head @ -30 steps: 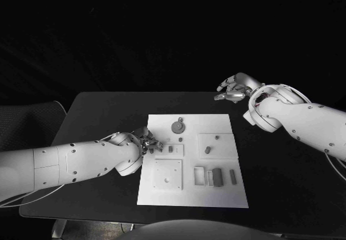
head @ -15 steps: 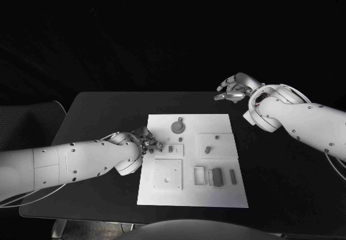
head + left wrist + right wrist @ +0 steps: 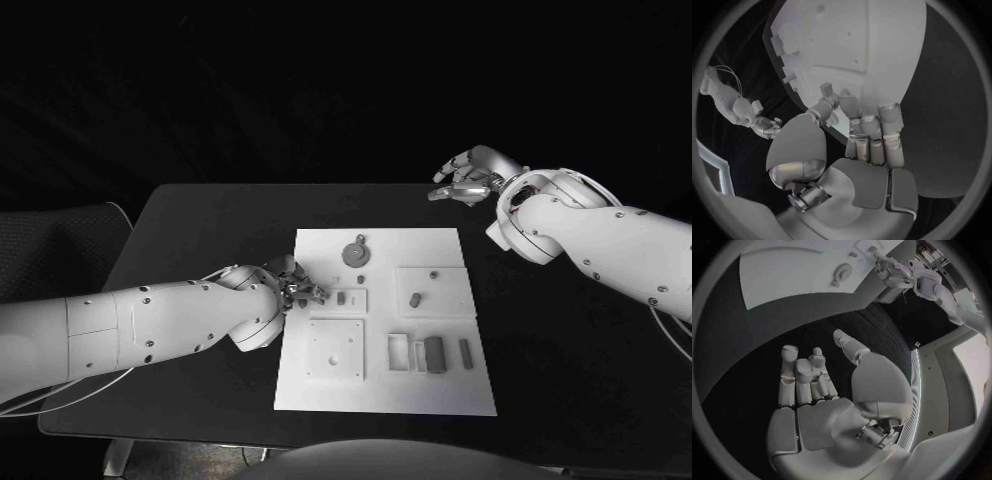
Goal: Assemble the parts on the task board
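Observation:
The white task board [image 3: 382, 385] lies in the middle of the black table. My left hand [image 3: 294, 286] is at the board's left edge with its fingers curled in. In the left wrist view its thumb and a finger [image 3: 846, 103] pinch a small grey part [image 3: 826, 90] just over the board [image 3: 879, 40]. A small upright part [image 3: 340, 297] stands on the board right beside that hand. My right hand [image 3: 464, 178] hovers over the far right of the table, away from the board. Its fingers [image 3: 798, 375] are stretched out and hold nothing.
On the board sit a round grey disc [image 3: 355, 252], a small grey part [image 3: 414, 298], a square plate [image 3: 335, 350] and several grey bars [image 3: 433, 353]. A chair back [image 3: 58, 240] stands left of the table.

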`<action>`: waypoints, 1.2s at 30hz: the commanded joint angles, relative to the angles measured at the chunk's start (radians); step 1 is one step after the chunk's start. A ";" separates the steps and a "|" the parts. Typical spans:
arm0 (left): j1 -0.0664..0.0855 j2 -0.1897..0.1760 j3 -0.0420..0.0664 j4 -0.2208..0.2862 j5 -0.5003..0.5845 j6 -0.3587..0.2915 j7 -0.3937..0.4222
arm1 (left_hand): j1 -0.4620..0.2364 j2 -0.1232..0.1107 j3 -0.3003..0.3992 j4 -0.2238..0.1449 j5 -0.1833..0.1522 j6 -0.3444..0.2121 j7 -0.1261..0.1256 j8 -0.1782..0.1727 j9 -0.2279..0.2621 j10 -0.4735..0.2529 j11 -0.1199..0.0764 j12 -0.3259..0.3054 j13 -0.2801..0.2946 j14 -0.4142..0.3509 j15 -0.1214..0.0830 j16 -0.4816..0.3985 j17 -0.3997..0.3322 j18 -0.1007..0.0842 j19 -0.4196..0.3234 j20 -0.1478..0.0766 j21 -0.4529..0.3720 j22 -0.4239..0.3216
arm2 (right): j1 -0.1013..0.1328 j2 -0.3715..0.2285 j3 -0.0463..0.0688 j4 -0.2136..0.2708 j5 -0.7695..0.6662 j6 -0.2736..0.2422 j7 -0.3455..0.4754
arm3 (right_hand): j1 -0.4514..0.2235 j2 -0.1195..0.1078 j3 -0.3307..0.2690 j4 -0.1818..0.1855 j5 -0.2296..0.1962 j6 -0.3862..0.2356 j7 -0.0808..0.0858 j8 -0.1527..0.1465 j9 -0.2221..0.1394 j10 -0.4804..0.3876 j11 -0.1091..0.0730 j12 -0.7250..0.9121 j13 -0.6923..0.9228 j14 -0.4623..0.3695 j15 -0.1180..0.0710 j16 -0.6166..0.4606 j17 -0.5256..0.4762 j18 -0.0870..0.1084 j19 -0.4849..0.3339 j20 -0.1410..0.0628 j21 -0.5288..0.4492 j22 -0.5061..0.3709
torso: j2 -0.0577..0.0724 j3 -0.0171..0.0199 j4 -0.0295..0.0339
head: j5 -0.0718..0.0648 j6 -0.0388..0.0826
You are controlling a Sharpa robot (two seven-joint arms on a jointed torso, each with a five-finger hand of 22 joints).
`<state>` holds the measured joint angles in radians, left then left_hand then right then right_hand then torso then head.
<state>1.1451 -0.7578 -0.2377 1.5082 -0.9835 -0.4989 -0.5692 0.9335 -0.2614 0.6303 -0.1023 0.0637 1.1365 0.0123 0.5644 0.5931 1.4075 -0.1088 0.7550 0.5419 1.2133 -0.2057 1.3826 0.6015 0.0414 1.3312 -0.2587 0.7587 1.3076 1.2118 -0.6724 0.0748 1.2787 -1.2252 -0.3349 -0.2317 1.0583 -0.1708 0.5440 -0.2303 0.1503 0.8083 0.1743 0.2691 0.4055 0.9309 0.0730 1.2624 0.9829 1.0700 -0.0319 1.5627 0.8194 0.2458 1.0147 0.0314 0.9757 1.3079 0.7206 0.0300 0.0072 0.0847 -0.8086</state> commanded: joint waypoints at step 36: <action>-0.001 -0.005 0.000 0.006 0.058 -0.024 0.055 | -0.072 -0.017 -0.101 0.044 -0.015 0.058 -0.027 0.021 -0.001 -0.014 -0.002 0.011 -0.003 -0.011 -0.004 0.009 -0.001 0.020 -0.014 -0.006 0.000 0.013 | -0.001 0.001 0.000 -0.006 -0.001 0.015 0.004 | -0.006 -0.003 0.000 0.008 0.002 -0.006 0.011 -0.001 -0.001 -0.008 0.001 0.004 -0.002 -0.007 -0.001 -0.002 -0.002 0.016 0.001 -0.009 -0.007 0.011 | 0.000 0.0007 0.0002 | -0.001 0.008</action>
<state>1.1441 -0.7642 -0.2379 1.5106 -0.9393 -0.5110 -0.5353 0.8691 -0.2824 0.5347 -0.0594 0.0530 1.1418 0.0070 0.5815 0.5918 1.4045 -0.1117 0.7627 0.5400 1.2082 -0.2100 1.3895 0.6006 0.0456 1.3253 -0.2643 0.7587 1.3073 1.2114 -0.6716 0.0748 1.2725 -1.2250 -0.3331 -0.2318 1.0584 -0.1708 0.5466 -0.2276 0.1502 0.8055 0.1733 0.2691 0.4057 0.9309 0.0730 1.2624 0.9822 1.0692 -0.0312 1.5627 0.8186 0.2458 1.0146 0.0272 0.9757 1.3076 0.7207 0.0304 0.0071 0.0837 -0.8013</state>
